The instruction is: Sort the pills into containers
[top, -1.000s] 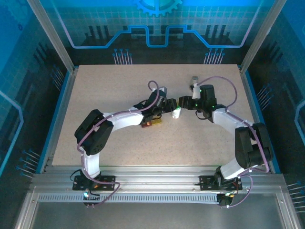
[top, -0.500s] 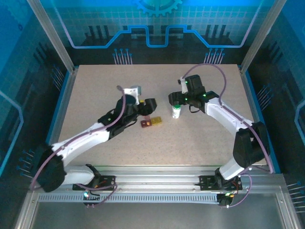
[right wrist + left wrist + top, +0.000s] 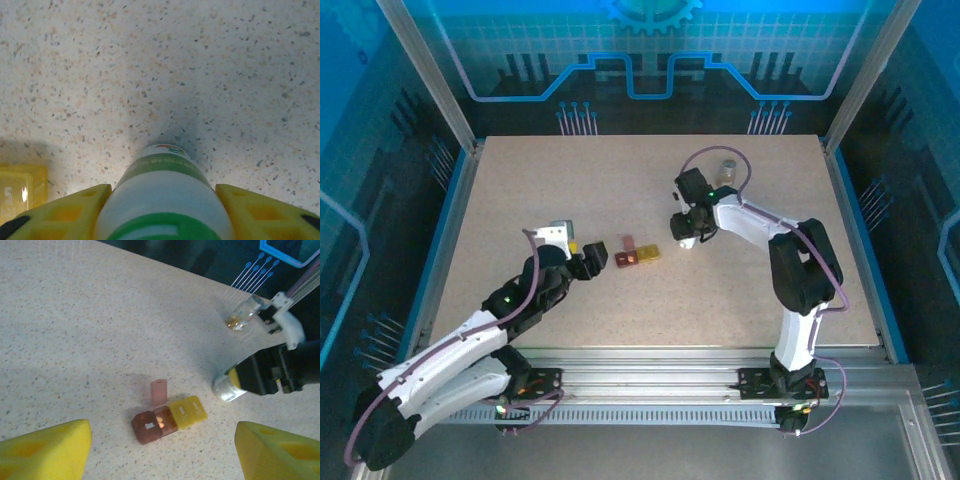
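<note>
Right gripper (image 3: 687, 229): closed on the bottle (image 3: 162, 195), one yellow pad against each flank. The bottle is mid-table, just right of the pill case (image 3: 169, 416). I can't tell whether its base rests on the table (image 3: 520, 200) or hangs just clear.

Left gripper (image 3: 162, 456): jaws wide apart, empty, high over the table on the left side of the case, near it but not touching.

Case: red cell (image 3: 152, 426) and yellow cell (image 3: 188, 411), joined as one short strip lying flat. The red cell's flap (image 3: 159, 390) is open and small orange pills (image 3: 159, 421) show inside. The yellow cell looks shut.

Handling, my read:
- Bottle: light, rigid, smooth and round, so it could twist in the pads if held off-centre. A grip across the body, as now, suits it. Any cap work would need the other arm.
- Case: light, hard and low, so it will likely skate if nudged. I'd pinch it across the short sides and keep the open cell facing up, or the pills spill.
- Pills: too small for these pads, so I'd tip them out rather than pick them.
- Flap: thin, so I'd keep off it.

Around: the vial (image 3: 727, 168) stands at the far right of the table, well apart from the case. The right forearm lies between the vial and the centre, so a left reach there would cross it. Nothing stands between the left gripper and the case.
</note>
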`<state>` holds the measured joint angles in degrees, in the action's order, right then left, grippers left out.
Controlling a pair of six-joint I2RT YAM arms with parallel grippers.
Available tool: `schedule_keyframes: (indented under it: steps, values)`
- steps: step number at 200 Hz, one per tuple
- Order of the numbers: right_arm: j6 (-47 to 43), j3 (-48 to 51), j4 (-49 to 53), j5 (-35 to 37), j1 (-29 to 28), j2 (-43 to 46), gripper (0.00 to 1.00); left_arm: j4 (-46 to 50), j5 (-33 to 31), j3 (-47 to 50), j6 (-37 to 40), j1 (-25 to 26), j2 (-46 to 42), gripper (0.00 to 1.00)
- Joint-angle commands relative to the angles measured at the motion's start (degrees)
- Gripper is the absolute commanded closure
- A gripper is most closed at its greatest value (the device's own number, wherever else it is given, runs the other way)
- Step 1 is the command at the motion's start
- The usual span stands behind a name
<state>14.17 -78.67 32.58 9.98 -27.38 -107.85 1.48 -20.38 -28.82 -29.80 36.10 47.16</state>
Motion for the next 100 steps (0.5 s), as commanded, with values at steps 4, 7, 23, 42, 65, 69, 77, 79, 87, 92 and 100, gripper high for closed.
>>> schedule_keyframes:
  steps: [4,7,23,42,65,69,77,79,87,92,100]
  values:
    - [-1.1,-4.8,2.3,3.6,-0.2,-0.9,0.58,0.8,-1.5,1.8,1.4,-0.3,-0.6,0.24]
    - [-1.4,-5.4,2.4,4.0,-0.2,-1.1,0.58,0.8,-1.5,1.8,1.4,-0.3,-0.6,0.24]
    - [-3.1,-9.2,2.3,5.6,0.8,-3.1,0.59,0.8,-1.3,2.2,1.5,-0.3,-0.6,0.24]
    - [-5.7,-16.5,3.0,5.9,2.4,-7.4,0.59,1.1,-1.5,2.1,2.3,-0.3,-0.7,0.24]
    - [-7.6,-27.5,5.6,6.4,4.5,-14.8,0.59,2.0,-1.9,1.9,2.8,-0.3,-1.1,0.23]
    - [-7.6,-29.4,6.3,6.3,4.9,-16.2,0.58,2.0,-2.0,1.9,2.9,-0.3,-1.2,0.23]
    - [-7.7,-33.5,7.8,6.1,5.6,-18.9,0.58,2.1,-1.9,2.0,3.0,-0.3,-1.4,0.23]
    - [-7.7,-34.2,8.2,6.1,5.8,-19.4,0.58,2.2,-1.9,2.0,3.1,-0.4,-1.4,0.23]
    - [-7.7,-37.8,9.2,5.9,6.4,-22.1,0.58,2.2,-2.0,2.2,3.3,-0.4,-1.6,0.23]
    - [-7.6,-39.8,10.0,5.8,6.7,-23.7,0.58,2.2,-1.9,2.3,3.3,-0.4,-1.7,0.23]
    - [-7.6,-43.4,11.1,5.9,7.2,-25.9,0.57,2.3,-1.9,2.3,3.3,-0.4,-1.5,0.23]
